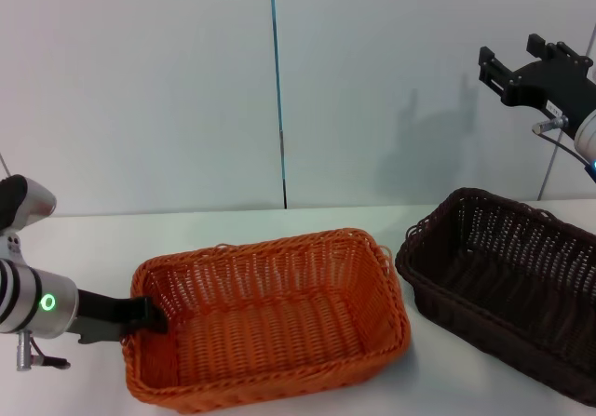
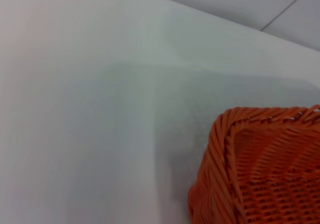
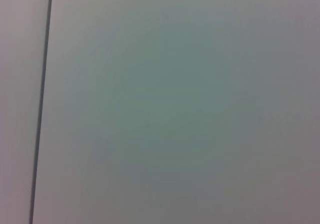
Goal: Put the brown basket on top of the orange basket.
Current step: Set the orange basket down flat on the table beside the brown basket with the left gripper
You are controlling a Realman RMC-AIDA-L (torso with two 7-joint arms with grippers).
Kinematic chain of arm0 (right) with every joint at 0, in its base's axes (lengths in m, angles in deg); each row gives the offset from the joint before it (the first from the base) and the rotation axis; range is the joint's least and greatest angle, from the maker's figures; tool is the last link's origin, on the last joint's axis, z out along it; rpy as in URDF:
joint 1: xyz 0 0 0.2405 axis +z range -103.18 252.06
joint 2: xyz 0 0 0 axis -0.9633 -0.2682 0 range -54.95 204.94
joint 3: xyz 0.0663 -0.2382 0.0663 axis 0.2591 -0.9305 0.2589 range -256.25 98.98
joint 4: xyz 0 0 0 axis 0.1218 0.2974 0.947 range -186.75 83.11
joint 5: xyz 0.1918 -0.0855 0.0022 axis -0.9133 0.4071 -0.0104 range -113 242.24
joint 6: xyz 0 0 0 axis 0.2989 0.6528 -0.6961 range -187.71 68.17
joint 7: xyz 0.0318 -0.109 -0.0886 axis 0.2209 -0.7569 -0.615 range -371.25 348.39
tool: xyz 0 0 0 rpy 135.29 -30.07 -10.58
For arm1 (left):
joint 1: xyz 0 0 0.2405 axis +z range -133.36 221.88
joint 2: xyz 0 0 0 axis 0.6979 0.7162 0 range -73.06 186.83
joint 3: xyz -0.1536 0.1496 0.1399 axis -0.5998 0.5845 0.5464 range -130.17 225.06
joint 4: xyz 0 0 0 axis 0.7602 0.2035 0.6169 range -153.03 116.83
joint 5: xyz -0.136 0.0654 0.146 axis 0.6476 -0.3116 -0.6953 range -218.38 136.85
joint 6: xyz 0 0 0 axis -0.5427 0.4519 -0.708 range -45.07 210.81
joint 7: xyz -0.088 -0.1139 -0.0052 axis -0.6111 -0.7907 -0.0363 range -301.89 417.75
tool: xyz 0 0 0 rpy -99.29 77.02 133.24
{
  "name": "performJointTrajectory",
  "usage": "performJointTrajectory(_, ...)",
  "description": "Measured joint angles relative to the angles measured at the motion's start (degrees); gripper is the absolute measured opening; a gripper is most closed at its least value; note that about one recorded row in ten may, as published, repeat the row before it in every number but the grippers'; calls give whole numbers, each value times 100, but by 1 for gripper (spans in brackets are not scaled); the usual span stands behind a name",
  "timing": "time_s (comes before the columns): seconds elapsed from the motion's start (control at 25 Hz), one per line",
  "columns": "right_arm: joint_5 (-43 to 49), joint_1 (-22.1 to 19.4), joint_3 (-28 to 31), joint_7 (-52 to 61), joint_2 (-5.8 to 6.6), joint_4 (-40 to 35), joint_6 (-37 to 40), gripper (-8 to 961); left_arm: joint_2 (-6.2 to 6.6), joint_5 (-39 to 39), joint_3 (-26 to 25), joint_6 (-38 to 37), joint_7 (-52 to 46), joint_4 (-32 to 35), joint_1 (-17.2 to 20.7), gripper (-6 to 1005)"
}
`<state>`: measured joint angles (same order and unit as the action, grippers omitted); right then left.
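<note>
Baskets are sitting side by side on the counter [image 1: 84, 239]: orange basket [image 1: 270, 318] centre, brown basket [image 1: 507, 290] lower right. Left gripper [image 1: 149, 315] is pinching the orange rim, seemingly steadying it; right gripper [image 1: 521, 67] is hovering upper right, jaws' state unclear.

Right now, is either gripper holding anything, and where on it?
Left gripper is at the orange basket's left short rim, apparently clamping it. Right gripper is raised above the brown basket, holding nothing.
</note>
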<state>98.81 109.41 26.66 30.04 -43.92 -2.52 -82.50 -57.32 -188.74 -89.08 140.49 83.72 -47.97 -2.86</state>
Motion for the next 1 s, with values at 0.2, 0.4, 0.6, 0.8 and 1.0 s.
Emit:
performJointTrajectory(0.2, 0, -11, -10, 0, 0, 2, -3, 681, -55, 0, -8, -39, 176, -26, 11, 242)
performJointTrajectory(0.4, 0, -25, -11, -4, 0, 2, -4, 681, -66, 0, -15, -174, 141, -58, 37, 283)
performJointTrajectory(0.6, 0, -28, -9, -36, 0, 2, -4, 681, -67, -2, -15, -255, 134, -69, 58, 420)
performJointTrajectory(0.8, 0, -27, -9, -57, 0, 34, -3, 681, -67, -3, -4, -284, 144, -71, 88, 641)
performJointTrajectory(1.0, 0, -26, -9, -59, 0, 72, -3, 681, -66, -7, 6, -373, 136, -82, 153, 905)
